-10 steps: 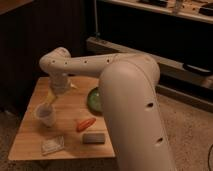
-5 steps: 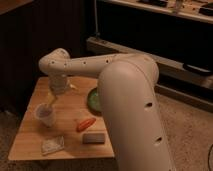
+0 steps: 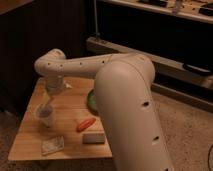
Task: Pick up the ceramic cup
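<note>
The hand (image 3: 46,106) hangs right over the cup (image 3: 45,117) on the worktop (image 3: 70,146) (its grip I cannot tell); the cup looks unlifted, so grasp and lift remain.

Ceramic cup (image 3: 44,116): small, white, no handle, wide rim narrowing to base. Upright on left part of wooden table (image 3: 70,145), near left edge. Gripper (image 3: 46,106) directly above its rim, possibly touching; contact unclear.

Dim, warm-tinted, soft blur throughout
</note>
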`<state>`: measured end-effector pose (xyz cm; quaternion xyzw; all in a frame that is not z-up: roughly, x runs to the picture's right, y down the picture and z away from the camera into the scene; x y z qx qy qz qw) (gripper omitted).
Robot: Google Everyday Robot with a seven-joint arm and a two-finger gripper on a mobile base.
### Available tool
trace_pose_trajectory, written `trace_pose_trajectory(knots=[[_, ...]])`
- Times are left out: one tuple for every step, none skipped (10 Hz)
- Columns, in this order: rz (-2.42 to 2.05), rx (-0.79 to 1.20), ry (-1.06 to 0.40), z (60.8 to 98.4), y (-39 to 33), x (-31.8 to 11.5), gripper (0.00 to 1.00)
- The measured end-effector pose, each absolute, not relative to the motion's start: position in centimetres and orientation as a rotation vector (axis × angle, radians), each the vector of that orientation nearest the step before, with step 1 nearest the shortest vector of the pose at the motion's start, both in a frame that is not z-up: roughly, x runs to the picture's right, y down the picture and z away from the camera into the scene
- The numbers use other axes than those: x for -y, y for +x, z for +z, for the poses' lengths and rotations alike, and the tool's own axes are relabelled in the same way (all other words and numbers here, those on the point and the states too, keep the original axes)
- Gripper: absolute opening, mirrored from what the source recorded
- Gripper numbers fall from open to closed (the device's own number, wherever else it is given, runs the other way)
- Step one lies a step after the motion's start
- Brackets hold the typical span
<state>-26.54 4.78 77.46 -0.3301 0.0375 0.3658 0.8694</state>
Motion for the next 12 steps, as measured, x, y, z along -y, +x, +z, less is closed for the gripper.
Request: trace_pose_trajectory(knots=[[0.759, -0.064, -0.689, 77.7, -26.9, -4.8, 1.0], [0.756, -0.05, -0.689, 78.0, -27.3, -4.9, 1.0], [0.755, -0.038, -0.686, 78.4, -27.6, -4.9, 1.0], [0.758, -0.032, -0.683, 79.0, -27.8, -4.9, 1.0], [0.759, -0.032, -0.68, 79.4, -27.8, -4.8, 1.0], [0.756, -0.031, -0.679, 79.8, -28.1, -4.9, 1.0], [0.753, -0.034, -0.678, 80.2, -28.2, -4.9, 1.0], [0.748, -0.043, -0.676, 80.8, -28.2, -5.1, 1.0], [0.746, -0.051, -0.672, 81.4, -28.1, -5.1, 1.0], [0.742, -0.065, -0.669, 82.0, -28.0, -5.3, 1.0], [0.739, -0.074, -0.667, 82.6, -28.0, -5.6, 1.0], [0.739, -0.073, -0.672, 83.2, -28.0, -6.1, 1.0]])
